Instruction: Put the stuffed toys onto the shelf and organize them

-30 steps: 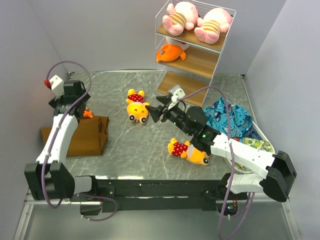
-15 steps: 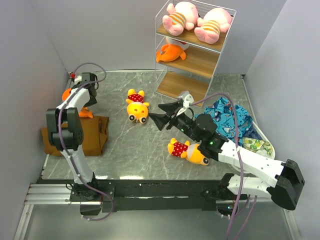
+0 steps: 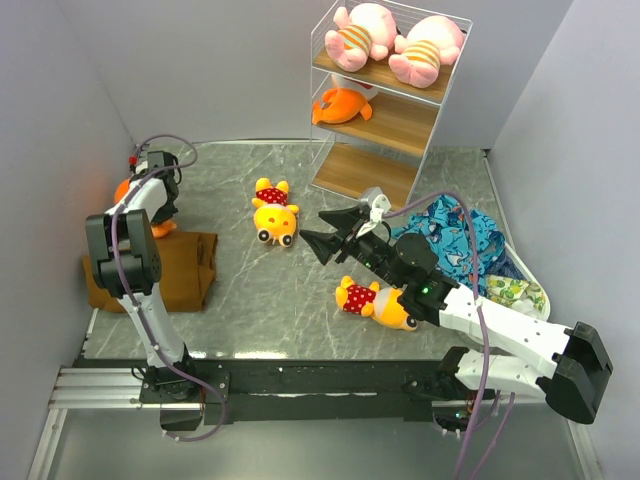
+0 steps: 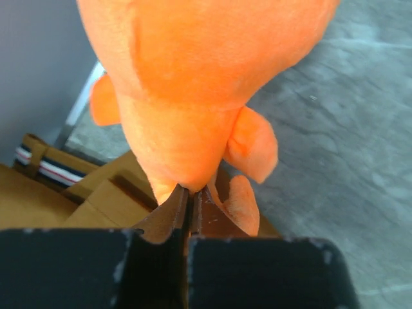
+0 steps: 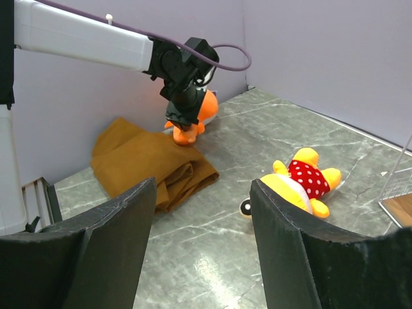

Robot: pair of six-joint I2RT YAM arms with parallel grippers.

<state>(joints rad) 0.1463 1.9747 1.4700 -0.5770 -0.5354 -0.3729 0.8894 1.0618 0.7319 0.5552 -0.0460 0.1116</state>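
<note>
The shelf (image 3: 365,170) stands at the back, with two pink stuffed toys (image 3: 362,35) on its top board and an orange fish toy (image 3: 340,105) on the middle one. My left gripper (image 3: 158,200) is at the far left, shut on a second orange fish (image 4: 206,77) by its lower edge, just above the brown cloth. One yellow toy in a red dotted shirt (image 3: 272,212) lies mid-table, another (image 3: 378,303) nearer the front. My right gripper (image 3: 318,228) hovers open between them with nothing in it; in its wrist view the gripper (image 5: 203,193) faces the first yellow toy (image 5: 299,183).
A folded brown cloth (image 3: 170,270) lies at the left under the held fish. A blue patterned cloth (image 3: 465,240) is heaped at the right beside the shelf's foot. Grey walls close in the left, back and right sides.
My left arm has reached out to the far left corner and its jaws have gone from open to shut on the orange fish. The right arm shifted only slightly.
</note>
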